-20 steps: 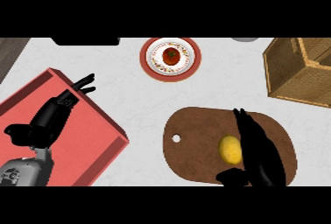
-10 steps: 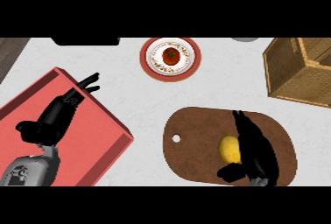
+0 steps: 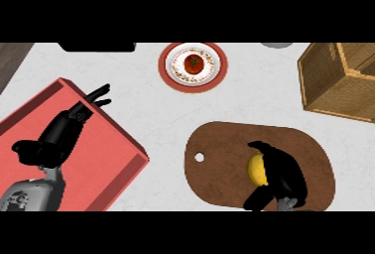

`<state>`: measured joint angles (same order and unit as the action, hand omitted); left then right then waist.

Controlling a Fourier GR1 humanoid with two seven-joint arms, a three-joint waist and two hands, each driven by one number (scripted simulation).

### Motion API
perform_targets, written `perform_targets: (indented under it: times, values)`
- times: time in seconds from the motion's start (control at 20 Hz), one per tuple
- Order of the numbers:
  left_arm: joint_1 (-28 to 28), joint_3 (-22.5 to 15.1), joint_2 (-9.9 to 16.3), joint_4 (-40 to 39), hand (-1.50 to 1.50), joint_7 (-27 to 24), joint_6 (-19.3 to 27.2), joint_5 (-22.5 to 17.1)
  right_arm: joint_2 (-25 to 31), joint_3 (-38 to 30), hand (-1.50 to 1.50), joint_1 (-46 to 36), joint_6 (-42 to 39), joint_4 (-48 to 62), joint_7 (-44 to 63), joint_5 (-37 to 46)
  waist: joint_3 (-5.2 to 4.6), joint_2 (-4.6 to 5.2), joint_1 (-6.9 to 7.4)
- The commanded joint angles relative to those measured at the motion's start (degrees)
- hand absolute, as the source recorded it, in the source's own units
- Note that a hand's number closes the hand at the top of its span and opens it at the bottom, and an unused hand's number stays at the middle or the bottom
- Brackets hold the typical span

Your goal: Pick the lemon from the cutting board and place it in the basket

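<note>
Head view showed me the lemon (image 3: 256, 168) as a smooth, plain yellow oval, and only its left side was visible, because my right hand (image 3: 282, 171) lay over the rest. It sat on the brown cutting board (image 3: 219, 171), directly under and just left of that hand, pressed against the inner side of the fingers. Its long axis ran up and down the view, roughly in line with the hand's own length, with one end pointing toward the far edge of the counter and the other toward me. I could not make out any stem or nub on either end. The right hand was curled round the lemon, fingers arched over its far end and the thumb tucked in near its lower end, so I read it as still closing round the fruit, with the lemon resting on the board. The board's small hole lay well to the left of the hand. The wicker basket (image 3: 341, 79) stood beyond the hand and to its right, well apart from it, at the counter's far right. My left hand (image 3: 88, 101) hovered over the red tray (image 3: 110, 163) far off to the left of the right hand, fingers straight and spread, holding nothing. A red-rimmed plate (image 3: 193, 67) sat beyond both hands, between them.
</note>
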<state>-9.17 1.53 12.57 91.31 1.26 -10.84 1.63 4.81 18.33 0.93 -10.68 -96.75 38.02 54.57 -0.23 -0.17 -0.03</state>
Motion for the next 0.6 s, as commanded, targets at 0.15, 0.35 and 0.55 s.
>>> perform_targets:
  times: [0.15, 0.35, 0.55]
  values:
    - [2.0, 0.3, -0.5, 3.7, 0.00, 1.3, -1.1, 0.9, -1.4, 3.0, 1.50, 1.1, 0.0, 1.6, -1.1, 2.3, 0.23, 0.13, 0.06]
    - [0.1, 2.8, 1.3, -1.8, 0.00, -1.7, -3.4, -0.7, 1.1, 5.7, 1.50, 0.8, 0.1, 3.1, -3.7, 5.9, 0.22, 0.16, 0.09]
    - [0.4, 2.1, 0.3, -2.0, 0.00, -3.7, -2.3, 1.5, 2.7, 3.3, 1.50, -3.5, 2.4, 6.6, -7.1, 7.8, 0.23, 0.20, 0.15]
